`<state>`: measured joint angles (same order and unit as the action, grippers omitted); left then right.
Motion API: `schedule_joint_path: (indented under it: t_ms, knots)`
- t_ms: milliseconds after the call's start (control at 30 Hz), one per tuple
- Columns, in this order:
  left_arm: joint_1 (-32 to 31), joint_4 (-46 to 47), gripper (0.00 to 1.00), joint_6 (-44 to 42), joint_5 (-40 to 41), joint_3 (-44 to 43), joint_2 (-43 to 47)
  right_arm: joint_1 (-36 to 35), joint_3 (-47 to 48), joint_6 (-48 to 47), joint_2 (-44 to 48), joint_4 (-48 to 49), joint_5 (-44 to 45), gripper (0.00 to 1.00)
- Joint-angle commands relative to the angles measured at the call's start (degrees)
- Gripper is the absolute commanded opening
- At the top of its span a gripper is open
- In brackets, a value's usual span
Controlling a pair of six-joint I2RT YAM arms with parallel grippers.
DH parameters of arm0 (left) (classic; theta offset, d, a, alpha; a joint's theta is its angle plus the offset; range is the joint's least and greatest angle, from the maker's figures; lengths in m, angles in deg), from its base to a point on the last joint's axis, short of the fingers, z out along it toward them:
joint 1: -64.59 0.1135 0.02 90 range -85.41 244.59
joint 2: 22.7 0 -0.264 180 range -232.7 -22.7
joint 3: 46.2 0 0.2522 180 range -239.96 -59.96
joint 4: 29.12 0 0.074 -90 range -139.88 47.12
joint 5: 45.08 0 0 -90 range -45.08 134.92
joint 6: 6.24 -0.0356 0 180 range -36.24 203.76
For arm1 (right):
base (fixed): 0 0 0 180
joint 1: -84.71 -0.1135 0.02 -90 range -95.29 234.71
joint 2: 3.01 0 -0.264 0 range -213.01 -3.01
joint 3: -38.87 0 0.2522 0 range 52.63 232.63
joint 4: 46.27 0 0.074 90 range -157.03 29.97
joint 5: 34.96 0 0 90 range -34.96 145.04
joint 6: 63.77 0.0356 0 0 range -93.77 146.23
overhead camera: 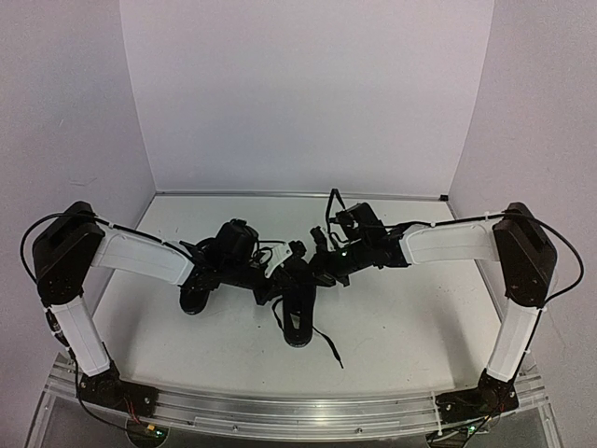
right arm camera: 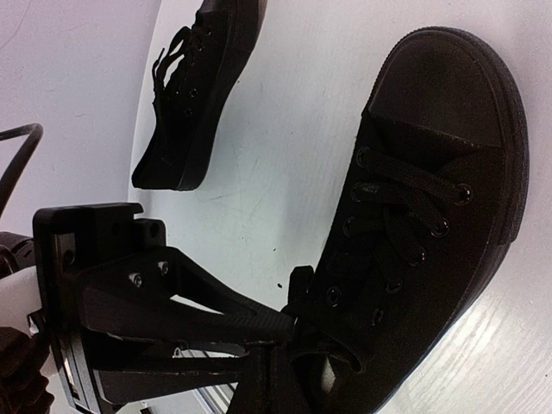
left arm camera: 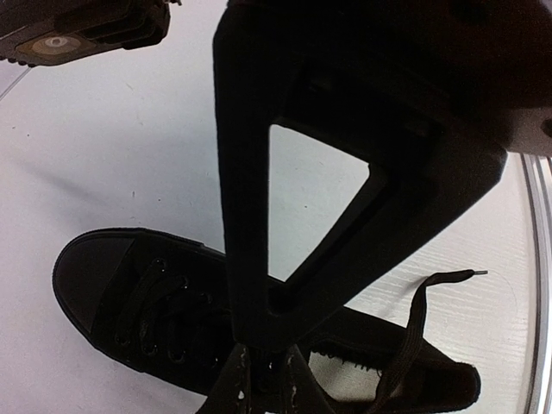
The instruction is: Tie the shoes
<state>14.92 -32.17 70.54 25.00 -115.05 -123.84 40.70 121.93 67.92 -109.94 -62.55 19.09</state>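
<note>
shoe (right arm camera: 431,198): all black, thin laces (left arm camera: 416,328) loose, middle of worktop (overhead camera: 420,327) | other shoe (right arm camera: 194,103): apart | right gripper (right arm camera: 289,332): closed at laces | left gripper (left arm camera: 266,384): state unclear

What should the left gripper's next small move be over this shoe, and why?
Probably close the left gripper fully on the lace below its tips. Its fingers stand almost together over the shoe's top eyelets, the right gripper is shut at that shoe's collar, and one lace end lies loose on the table.
</note>
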Motion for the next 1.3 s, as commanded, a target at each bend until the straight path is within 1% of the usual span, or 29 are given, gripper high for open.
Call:
schedule_joint_path:
  t_ms: [0, 100, 233, 333, 433, 533, 633, 700, 833, 967, 1100, 1267]
  knots:
    - [0.10, 3.54, 0.08, 0.67, -1.09, -1.96, -0.32, 0.23, -0.42, 0.53, 1.91, 1.99, -1.08, 0.02]
    - [0.07, 4.15, 0.03, 1.51, -0.34, -1.86, -0.37, 0.29, -0.67, 0.58, 2.34, 1.96, -1.15, 0.04]
    - [0.10, 4.83, 0.01, 1.85, -0.64, -1.56, -0.22, 0.25, -1.01, 0.78, 2.53, 3.46, -1.16, 0.05]
    - [0.10, 5.41, 0.00, 1.91, -0.88, -1.03, -0.03, 0.31, -1.15, 0.92, 3.05, 3.49, -1.25, 0.14]
    - [0.10, 5.25, 0.00, 2.04, -0.79, -0.87, 0.08, 0.96, -2.51, 0.79, 5.18, 3.47, -1.01, 0.21]
    - [0.10, 5.32, 0.00, 2.36, -0.61, -0.43, 0.35, 2.28, -6.30, -0.25, 8.58, 3.40, -1.39, 0.29]
    - [0.09, 5.44, 0.00, 2.47, -0.36, -0.31, 0.50, 2.70, -10.81, -2.26, 11.58, 3.22, -2.22, 0.42]
    - [0.10, 5.46, 0.00, 2.49, -0.27, -0.33, 0.43, 2.70, -13.93, -3.87, 13.10, 2.76, -2.69, 0.44]
    - [0.10, 5.68, 0.00, 2.62, -0.10, -0.73, 0.16, 2.61, -19.88, -6.21, 15.71, 2.52, -3.42, 0.46]
    - [0.10, 5.65, 0.00, 2.72, 0.08, -1.03, -0.02, 1.53, -22.54, -7.91, 16.41, 2.52, -2.42, 0.45]
    - [0.10, 5.39, 0.00, 2.52, 0.06, -1.36, 0.01, -0.86, -22.18, -9.69, 13.23, 2.52, -0.59, 0.44]
    - [0.10, 4.78, 0.00, 2.40, -0.21, -1.64, 0.02, -2.76, -19.60, -11.93, 9.35, -0.24, 2.62, 0.43]
